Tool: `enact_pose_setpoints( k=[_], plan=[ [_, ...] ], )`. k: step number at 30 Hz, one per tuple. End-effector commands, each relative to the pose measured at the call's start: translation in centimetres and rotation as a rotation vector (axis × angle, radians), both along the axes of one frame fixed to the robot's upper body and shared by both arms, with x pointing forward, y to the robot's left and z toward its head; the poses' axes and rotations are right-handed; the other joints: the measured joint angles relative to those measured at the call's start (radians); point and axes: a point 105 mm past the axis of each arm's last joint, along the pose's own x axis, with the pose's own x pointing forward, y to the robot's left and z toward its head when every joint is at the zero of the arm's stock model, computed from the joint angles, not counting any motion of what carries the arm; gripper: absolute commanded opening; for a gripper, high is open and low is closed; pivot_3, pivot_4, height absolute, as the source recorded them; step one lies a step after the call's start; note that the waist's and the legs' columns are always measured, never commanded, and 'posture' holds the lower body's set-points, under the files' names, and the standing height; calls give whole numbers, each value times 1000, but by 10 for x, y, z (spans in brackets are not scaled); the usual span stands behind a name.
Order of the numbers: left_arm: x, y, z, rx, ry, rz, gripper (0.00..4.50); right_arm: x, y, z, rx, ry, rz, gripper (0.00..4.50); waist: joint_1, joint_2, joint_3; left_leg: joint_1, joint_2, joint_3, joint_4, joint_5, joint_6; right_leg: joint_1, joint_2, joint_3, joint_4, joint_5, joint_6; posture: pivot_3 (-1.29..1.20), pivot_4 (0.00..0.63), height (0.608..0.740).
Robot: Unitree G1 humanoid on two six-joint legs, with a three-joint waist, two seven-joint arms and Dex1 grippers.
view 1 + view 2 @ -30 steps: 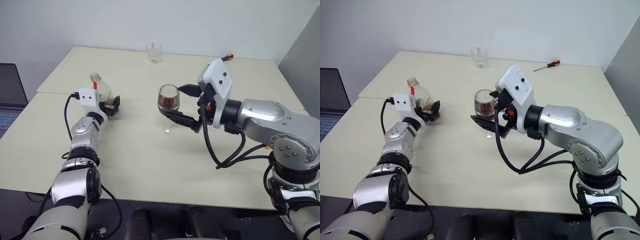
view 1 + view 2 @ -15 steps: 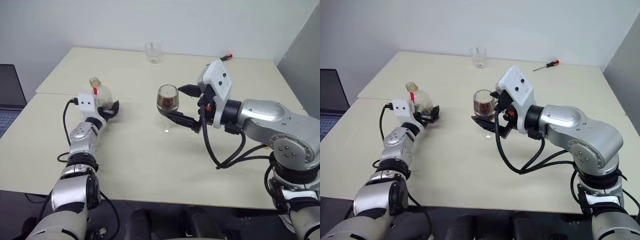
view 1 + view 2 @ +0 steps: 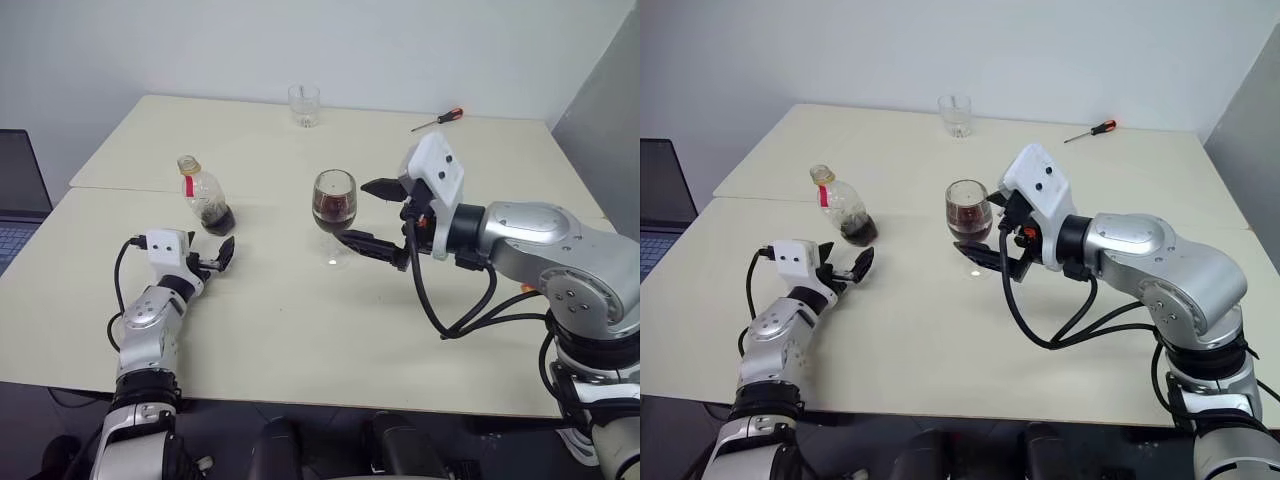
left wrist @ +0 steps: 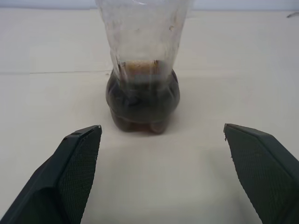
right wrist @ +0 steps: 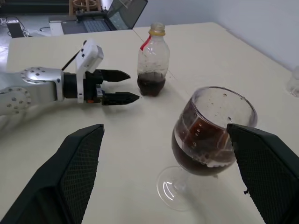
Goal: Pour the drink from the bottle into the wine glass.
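The bottle [image 3: 205, 196] stands upright on the table, uncapped, with a red band at the neck and a little dark drink [image 4: 142, 100] in its base. My left gripper [image 3: 219, 256] is open, low over the table, a short way on the near side of the bottle and not touching it. The wine glass [image 3: 334, 199] stands on its foot, its bowl holding dark drink [image 5: 201, 151]. My right gripper [image 3: 354, 211] is open, with a finger on either side of the bowl and visible gaps between.
A clear tumbler [image 3: 304, 104] stands at the table's far edge, with a screwdriver [image 3: 437, 119] to its right. A laptop [image 3: 15, 190] sits beyond the table's left edge. A seam runs across the tabletop [image 3: 280, 330] behind the bottle.
My left gripper, which stood around the bottle's base, has drawn back toward me and sunk, leaving the bottle standing. The right gripper has barely moved beside the glass.
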Motion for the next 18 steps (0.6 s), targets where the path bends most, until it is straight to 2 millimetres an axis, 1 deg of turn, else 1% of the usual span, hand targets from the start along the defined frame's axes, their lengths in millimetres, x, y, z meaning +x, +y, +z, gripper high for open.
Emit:
enact_pose_setpoints(
  k=[1, 3, 4, 5, 6, 9, 10, 13, 16, 18],
  plan=[
    [-6, -7, 54, 41, -34, -214, 4476, 8, -26, 12, 18, -40, -52, 4500, 1, -1, 1, 0, 0, 0, 0, 0, 0, 0, 0, 0, 0, 0, 0, 0, 150, 740],
    [-7, -3, 88, 101, -65, -271, 4476, 9, -42, 16, 32, -35, -66, 4500, 5, -1, 1, 0, 1, -1, 0, 0, 0, 0, 1, 0, 0, -1, -1, 0, 150, 740],
    [-7, -4, 106, 128, -85, -309, 4476, 8, -50, 19, 63, -25, -58, 4500, 8, -1, 1, 0, 0, -1, 0, 0, 0, 0, 0, -1, 0, -1, -1, 0, 150, 740],
    [-8, -6, 119, 158, -91, -350, 4476, 6, -57, 20, 90, -11, -47, 4500, 11, -2, 1, 0, 0, -1, 0, 0, 0, 0, 0, -1, -1, -2, -1, 0, 150, 740],
    [-10, -10, 127, 192, -89, -391, 4476, 5, -63, 20, 106, 0, -39, 4500, 12, -2, 1, 0, -1, -1, 0, 0, 0, 1, 0, -2, -2, -2, 0, 0, 150, 740],
    [-12, -22, 137, 250, -81, -477, 4476, 5, -74, 13, 99, 11, -37, 4500, 7, 1, -1, 0, -3, 2, -1, 0, 0, 1, -2, 1, -4, -2, 0, 0, 150, 740],
    [-18, -35, 143, 274, -76, -550, 4476, 5, -79, 11, 103, 15, -33, 4500, 6, 1, 0, 0, -3, 2, -1, -1, 0, 2, -3, 2, -4, -2, 0, 0, 150, 740],
    [-32, -61, 154, 302, -66, -696, 4476, 1, -85, 9, 116, 29, -4, 4500, 2, 0, 2, 0, -2, 2, 0, -1, 1, 1, -2, 1, -3, -3, 2, 0, 150, 740],
    [-35, -66, 162, 283, -68, -733, 4476, -1, -89, 6, 104, 37, 4, 4500, 0, 1, 2, 0, 0, 1, 0, -1, 1, 0, 1, 1, -1, -4, 2, 0, 150, 740],
    [-36, -65, 162, 272, -62, -738, 4476, -1, -91, 5, 100, 40, 4, 4500, -1, 1, 2, 1, 0, 0, -1, -1, 1, 0, 2, 1, 0, -5, 3, 0, 150, 740]
  ],
)
